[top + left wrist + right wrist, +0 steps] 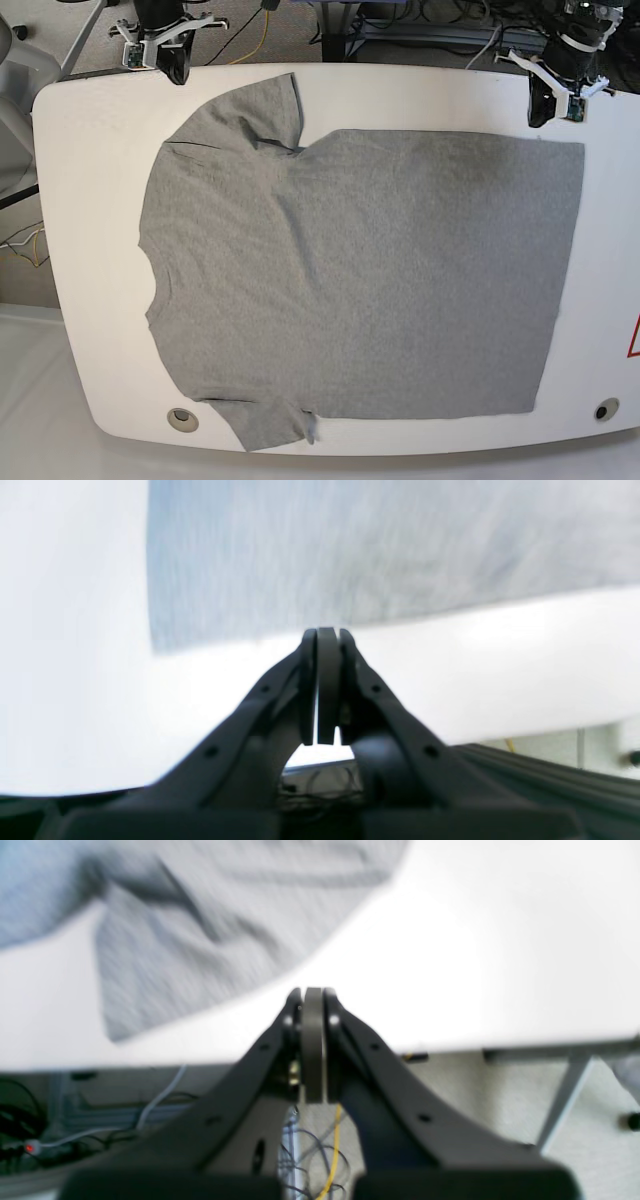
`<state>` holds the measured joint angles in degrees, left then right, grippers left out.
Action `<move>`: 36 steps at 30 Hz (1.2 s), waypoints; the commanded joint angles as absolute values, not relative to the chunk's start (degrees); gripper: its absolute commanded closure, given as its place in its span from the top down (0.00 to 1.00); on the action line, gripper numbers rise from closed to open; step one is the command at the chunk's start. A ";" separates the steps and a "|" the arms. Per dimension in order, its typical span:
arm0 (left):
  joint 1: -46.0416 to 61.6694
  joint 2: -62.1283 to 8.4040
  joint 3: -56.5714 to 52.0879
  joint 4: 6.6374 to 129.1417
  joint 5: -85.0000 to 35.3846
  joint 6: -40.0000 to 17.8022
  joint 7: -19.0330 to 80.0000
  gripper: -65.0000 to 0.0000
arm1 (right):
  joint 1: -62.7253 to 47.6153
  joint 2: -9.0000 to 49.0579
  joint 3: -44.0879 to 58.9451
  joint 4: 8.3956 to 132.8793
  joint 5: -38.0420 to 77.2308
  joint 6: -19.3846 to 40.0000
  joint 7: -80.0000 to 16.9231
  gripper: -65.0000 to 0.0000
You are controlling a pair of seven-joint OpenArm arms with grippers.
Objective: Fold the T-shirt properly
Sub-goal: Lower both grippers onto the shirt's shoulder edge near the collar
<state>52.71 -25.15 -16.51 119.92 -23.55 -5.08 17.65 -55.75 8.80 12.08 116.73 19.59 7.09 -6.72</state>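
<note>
The heather-grey T-shirt (360,280) lies spread flat on the white table (90,200), neck to the left and hem to the right. One sleeve points to the far edge, the other to the near edge. My left gripper (538,118) hovers at the far right, just beyond the hem corner, and is shut on nothing. The left wrist view shows its tips (327,632) at the edge of the T-shirt (350,555). My right gripper (180,75) sits at the far left, beyond the far sleeve, shut and empty. Its wrist view shows the gripper (312,992) a little short of the rumpled sleeve (200,930).
Two round grommet holes (181,419) (604,410) sit near the table's front corners. A red triangle mark (633,340) shows at the right edge. Cables (320,1160) and a table leg (565,1100) lie below the far edge.
</note>
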 commanded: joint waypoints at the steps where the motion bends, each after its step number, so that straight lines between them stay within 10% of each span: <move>1: 52.78 -25.44 -17.43 120.75 -27.25 -8.27 18.81 0.00 | -56.63 9.36 12.41 118.98 21.78 7.39 -8.28 0.00; 8: 50.91 -24.35 -17.86 119.74 -35.42 -14.27 16.69 0.00 | -55.88 9.40 12.61 120.75 27.05 7.63 -13.86 0.06; 14: 46.54 -21.71 -16.00 119.18 -33.80 -7.13 10.30 0.32 | -51.25 7.31 11.86 120.14 24.51 7.18 -11.97 0.20; 24: 46.28 -21.18 -13.41 119.34 -32.50 -4.12 10.53 0.53 | -47.32 5.94 13.70 120.67 28.56 15.17 -15.75 0.48; 36: 42.61 -25.27 -14.63 118.67 -32.75 -4.86 16.31 0.61 | -42.92 8.25 14.33 118.87 29.19 16.45 -18.13 0.41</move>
<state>42.68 -24.58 -14.28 118.19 -32.21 -4.32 16.75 -42.57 7.79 14.26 118.67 28.80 16.47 -19.09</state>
